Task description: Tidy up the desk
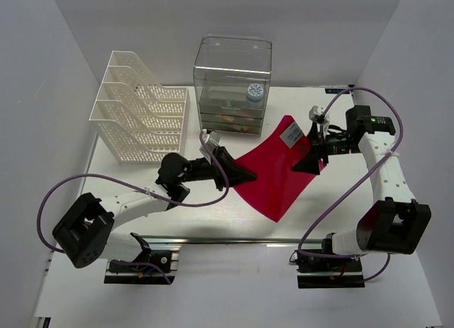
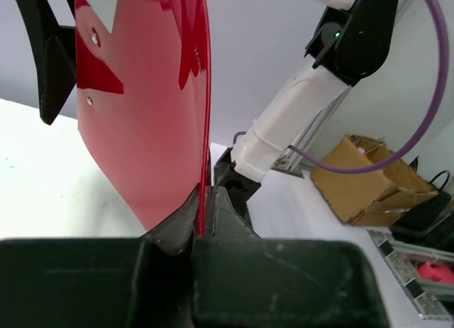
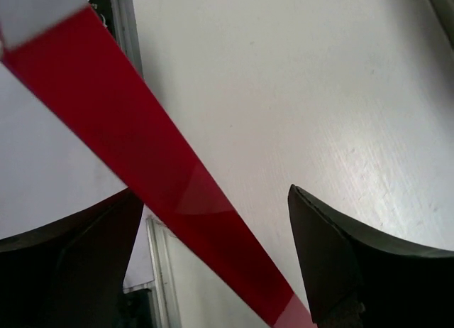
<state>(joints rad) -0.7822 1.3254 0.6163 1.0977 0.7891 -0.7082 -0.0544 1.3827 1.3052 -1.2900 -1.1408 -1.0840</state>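
A red plastic folder [image 1: 277, 173] with a white label hangs tilted above the white desk [image 1: 355, 200] at its middle. My left gripper [image 1: 250, 175] is shut on the folder's left edge; in the left wrist view the red sheet [image 2: 142, 108] stands up from between the closed fingertips [image 2: 203, 214]. My right gripper [image 1: 312, 161] is open at the folder's right edge. In the right wrist view the red sheet [image 3: 156, 172] crosses the gap between its spread fingers [image 3: 333, 250] without touching the right one.
A white mesh file rack [image 1: 142, 115] stands at the back left. A clear plastic drawer box [image 1: 233, 83] with small items inside stands at the back middle. A metal rail [image 1: 220, 240] runs along the desk's front edge. White walls close in the sides.
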